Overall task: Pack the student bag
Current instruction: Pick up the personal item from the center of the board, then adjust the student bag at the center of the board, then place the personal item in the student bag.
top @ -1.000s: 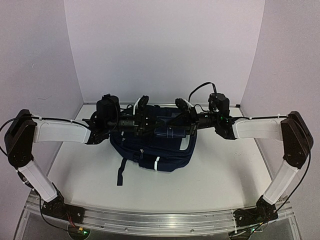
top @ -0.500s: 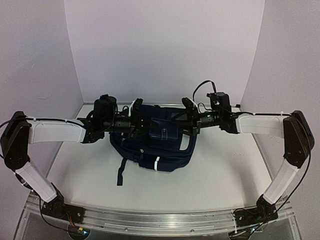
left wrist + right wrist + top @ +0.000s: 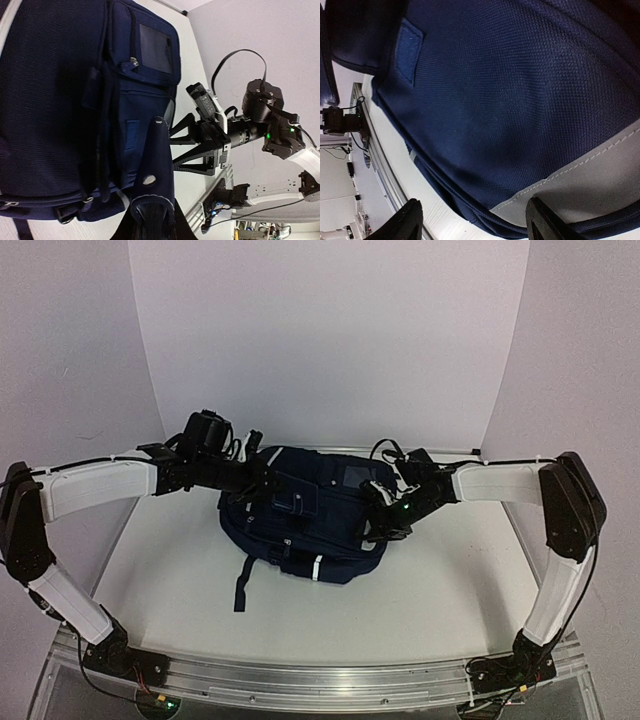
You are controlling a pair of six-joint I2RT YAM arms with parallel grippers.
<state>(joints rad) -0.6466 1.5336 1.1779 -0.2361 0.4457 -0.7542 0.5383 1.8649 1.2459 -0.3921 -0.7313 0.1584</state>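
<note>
The student bag (image 3: 318, 525), navy with thin pale stripes, lies in the middle of the table. My left gripper (image 3: 283, 492) is over its top left, shut on a navy flap of the bag (image 3: 156, 165) that has a small white dot. The left fingers are mostly hidden under that fabric. My right gripper (image 3: 386, 517) stands open against the bag's right side. In the right wrist view its two dark fingertips (image 3: 409, 220) straddle the bag's navy cloth (image 3: 485, 100) and grey stripe (image 3: 590, 180) with nothing pinched between them. The left wrist view also shows the right gripper (image 3: 197, 145) open beside the bag (image 3: 55, 100).
A dark strap (image 3: 241, 585) trails from the bag toward the near left. The white table (image 3: 440, 590) is boxed in by pale walls on three sides. An aluminium rail (image 3: 320, 680) runs along the near edge, with the arm bases at its ends.
The right gripper has opened, left the bag's top middle and dropped to the bag's right side. The left gripper has pulled back to the left, still holding the flap.
</note>
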